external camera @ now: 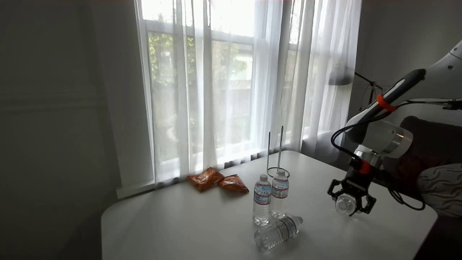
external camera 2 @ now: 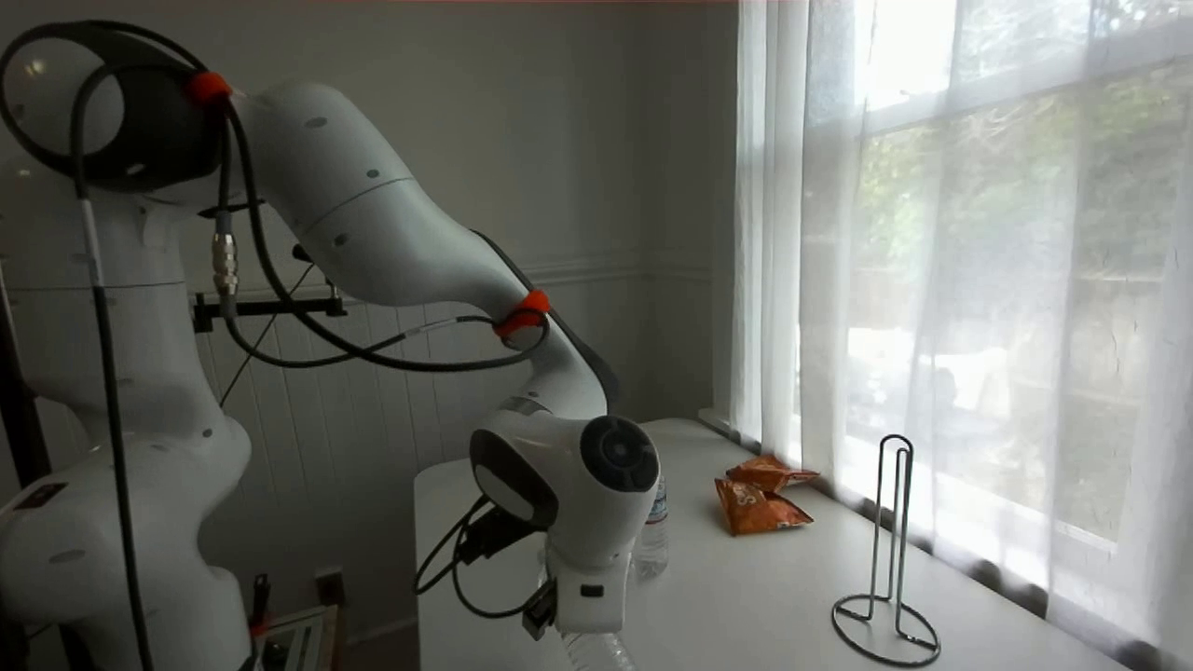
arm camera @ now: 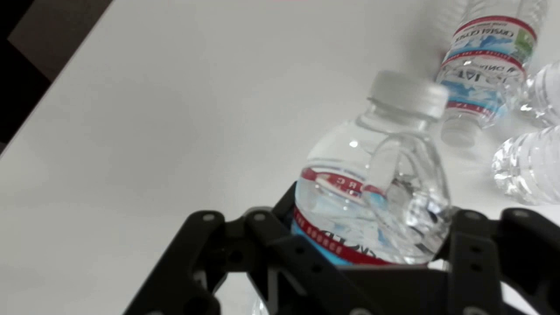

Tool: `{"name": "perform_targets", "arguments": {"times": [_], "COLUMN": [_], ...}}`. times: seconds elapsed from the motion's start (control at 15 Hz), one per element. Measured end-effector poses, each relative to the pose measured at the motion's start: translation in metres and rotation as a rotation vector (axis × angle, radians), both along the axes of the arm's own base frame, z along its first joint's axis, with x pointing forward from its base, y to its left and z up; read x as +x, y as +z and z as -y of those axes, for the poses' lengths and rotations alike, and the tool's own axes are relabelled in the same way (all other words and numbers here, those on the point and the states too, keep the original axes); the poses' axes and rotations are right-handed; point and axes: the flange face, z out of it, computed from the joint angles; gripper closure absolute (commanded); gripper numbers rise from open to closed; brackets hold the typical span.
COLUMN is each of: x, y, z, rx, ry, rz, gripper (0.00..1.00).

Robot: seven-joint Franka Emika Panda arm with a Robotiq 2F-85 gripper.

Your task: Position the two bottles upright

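A clear plastic water bottle (arm camera: 367, 175) is clamped at its label (arm camera: 330, 205) by the black, jointed jaws, which press in from both sides; it is tipped well off upright over the smooth white table (external camera: 173, 227), its round end facing outward in an exterior view (whether it touches the surface, I cannot tell). Its domed shoulder narrows to a milky white cap (arm camera: 409, 94), and the glossy label is banded red, white and blue. A matching fallen bottle (external camera: 278, 232) lies on its side on the table, ribbed along the body.

Just beside it, the front standing bottle (external camera: 262, 198) and the rear standing bottle (external camera: 280, 190) are upright, of the same thin, ridged plastic. Farther off slump two orange snack packets (external camera: 206, 179), crumpled and shiny, near sheer white curtains (external camera: 209, 90) that fall in long vertical folds. A paper-towel stand (external camera 2: 903, 540) is bent from slim dark wire: a tall, narrow loop on a round base. The arm (external camera 2: 391, 224) is all rounded, glossy white shells, with black cables (external camera 2: 438, 366) bound to it by a red-orange strap (external camera 2: 525, 312). A pale cushion (external camera: 442, 186) carries a swirling pattern.
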Motion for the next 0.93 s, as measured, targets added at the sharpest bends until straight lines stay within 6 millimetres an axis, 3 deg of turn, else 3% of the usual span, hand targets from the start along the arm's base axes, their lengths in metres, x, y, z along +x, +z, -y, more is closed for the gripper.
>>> {"name": "perform_targets", "arguments": {"times": [0.27, 0.33, 0.93], "x": [-0.004, -0.004, -0.019], "y": [0.005, 0.005, -0.012], "z": [0.017, 0.017, 0.028], "rx": [0.082, 0.083, 0.222], "ry": [-0.008, -0.008, -0.011], "rz": [0.007, 0.008, -0.068], "gripper": [0.54, 0.79, 0.79]}}
